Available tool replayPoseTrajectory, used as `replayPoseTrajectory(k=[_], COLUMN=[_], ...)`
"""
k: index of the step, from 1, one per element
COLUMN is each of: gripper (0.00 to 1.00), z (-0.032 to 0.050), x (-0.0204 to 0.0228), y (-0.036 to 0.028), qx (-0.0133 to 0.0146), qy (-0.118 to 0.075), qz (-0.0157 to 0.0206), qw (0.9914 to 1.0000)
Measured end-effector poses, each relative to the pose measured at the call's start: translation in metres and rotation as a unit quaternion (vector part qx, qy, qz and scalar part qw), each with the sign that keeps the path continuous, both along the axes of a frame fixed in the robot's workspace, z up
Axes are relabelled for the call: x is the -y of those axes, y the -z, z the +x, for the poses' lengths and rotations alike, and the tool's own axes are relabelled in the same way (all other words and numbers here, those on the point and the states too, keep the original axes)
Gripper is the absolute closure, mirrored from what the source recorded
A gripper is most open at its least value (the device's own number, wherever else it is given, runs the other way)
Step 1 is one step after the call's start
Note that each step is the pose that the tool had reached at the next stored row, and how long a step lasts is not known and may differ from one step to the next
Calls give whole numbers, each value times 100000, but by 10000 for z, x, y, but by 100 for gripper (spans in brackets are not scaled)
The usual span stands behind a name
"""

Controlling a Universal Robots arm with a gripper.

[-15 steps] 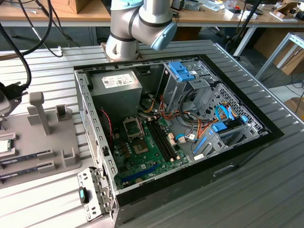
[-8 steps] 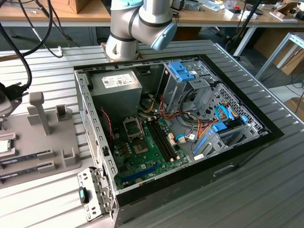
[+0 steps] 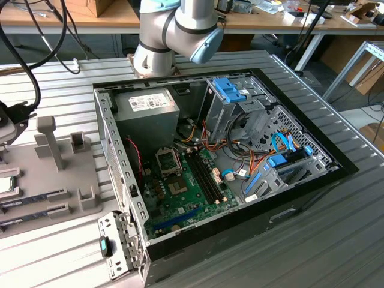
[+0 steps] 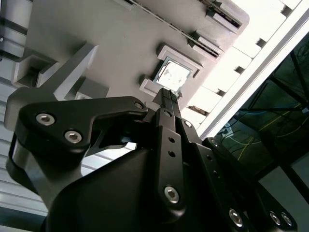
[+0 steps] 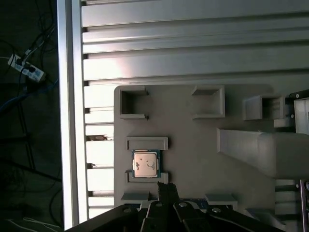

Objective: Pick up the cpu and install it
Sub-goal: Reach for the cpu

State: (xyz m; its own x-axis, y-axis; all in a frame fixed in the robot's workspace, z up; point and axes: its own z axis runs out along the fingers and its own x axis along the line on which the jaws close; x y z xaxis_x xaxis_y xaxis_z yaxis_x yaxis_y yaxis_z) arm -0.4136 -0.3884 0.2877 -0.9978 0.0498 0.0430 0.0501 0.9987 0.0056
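The cpu (image 5: 145, 163) is a small square chip with a silvery top and a thin green rim. It lies flat in its holder on the grey fixture plate (image 5: 193, 145). In the second wrist view the cpu (image 4: 172, 75) sits just beyond the fingertips. My gripper (image 5: 164, 187) hovers above the plate beside the chip, shut, with its two thin fingers pressed together and nothing between them. The same gripper (image 4: 169, 93) does not touch the chip. In the exterior view the cpu (image 3: 5, 185) is at the far left edge.
An open computer case (image 3: 336, 174) lies on the ribbed metal table, with the green motherboard and its metal-framed socket (image 3: 167, 161) inside. Memory sticks (image 3: 33, 199) lie in slots on the plate, near an upright grey post (image 3: 51, 141). The table edge (image 5: 67, 121) runs close to the plate.
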Motion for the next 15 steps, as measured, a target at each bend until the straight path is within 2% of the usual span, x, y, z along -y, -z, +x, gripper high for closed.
replayPoseTrajectory(k=[5, 15], gripper=[89, 89], z=[0, 0], x=[-32, -35], y=[20, 94], qx=[4, 0], qy=[-115, -187], qz=[0, -1], qw=[100000, 100000])
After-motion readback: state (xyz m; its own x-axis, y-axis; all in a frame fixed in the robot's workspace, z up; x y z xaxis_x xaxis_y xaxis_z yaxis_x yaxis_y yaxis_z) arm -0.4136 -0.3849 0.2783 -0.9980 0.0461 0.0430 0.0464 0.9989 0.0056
